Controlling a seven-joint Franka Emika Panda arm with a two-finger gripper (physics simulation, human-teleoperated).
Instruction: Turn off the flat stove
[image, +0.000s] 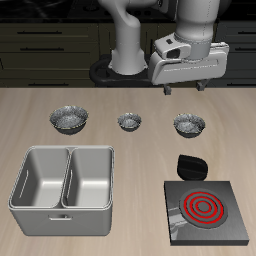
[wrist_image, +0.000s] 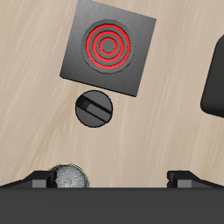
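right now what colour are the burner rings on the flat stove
Glowing red, on the flat stove; clearest in the wrist view.

No readable text, labels, brands, numbers or signs on anything in view.

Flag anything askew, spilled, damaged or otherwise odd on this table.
Only the flat stove stands out: its burner rings glow red with no pot on it. The grey tray and the three small bowls sit upright. Nothing looks spilled or broken.
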